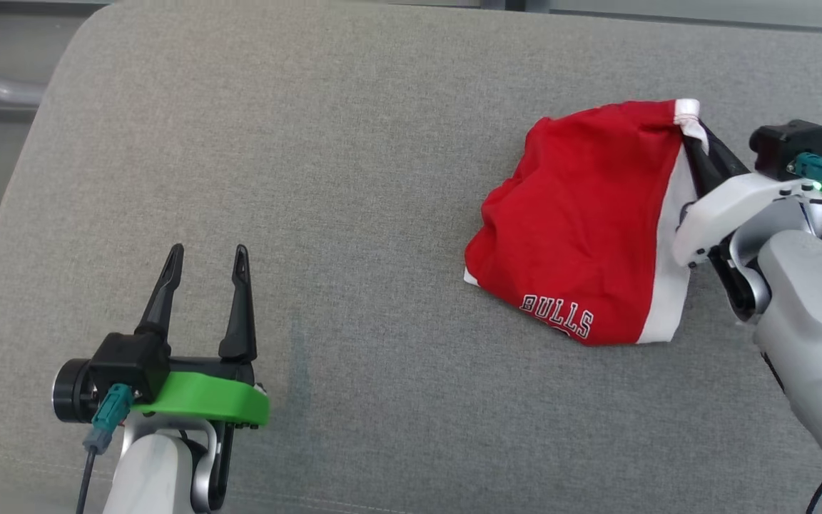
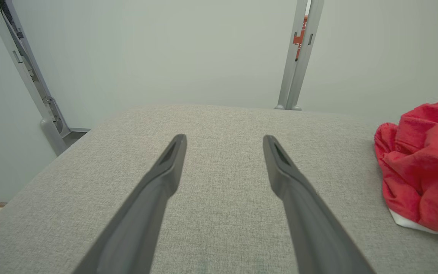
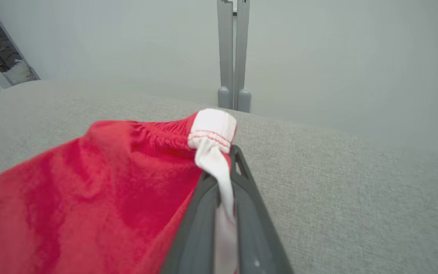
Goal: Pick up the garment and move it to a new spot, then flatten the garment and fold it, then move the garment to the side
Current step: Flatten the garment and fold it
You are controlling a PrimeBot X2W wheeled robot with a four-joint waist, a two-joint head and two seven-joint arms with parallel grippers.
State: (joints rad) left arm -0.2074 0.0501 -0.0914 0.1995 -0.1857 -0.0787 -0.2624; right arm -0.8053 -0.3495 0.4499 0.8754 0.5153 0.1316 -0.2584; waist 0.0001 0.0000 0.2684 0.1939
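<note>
My right gripper (image 3: pixel 222 167) is clamped tight on the garment (image 1: pixel 582 214), with a twist of its white trim (image 3: pixel 219 179) pinched between my two dark fingers. The white corner of the waistband (image 3: pixel 212 127) bunches up just past my fingertips. The garment is a pair of red shorts with a white side stripe and the word BULLS (image 1: pixel 557 314) in white near the lower hem. It sits on the right side of the grey fabric surface (image 1: pixel 311 143), drawn up toward my grip at its far right corner. Its lower edge seems to rest on the surface, though from this angle I cannot be sure how much of it is raised. My left gripper (image 1: pixel 209 250) hovers low over the near left part of the surface, fingers spread wide with nothing between them. It is well apart from the garment, and in my left wrist view the red cloth shows off to the right edge.
</note>
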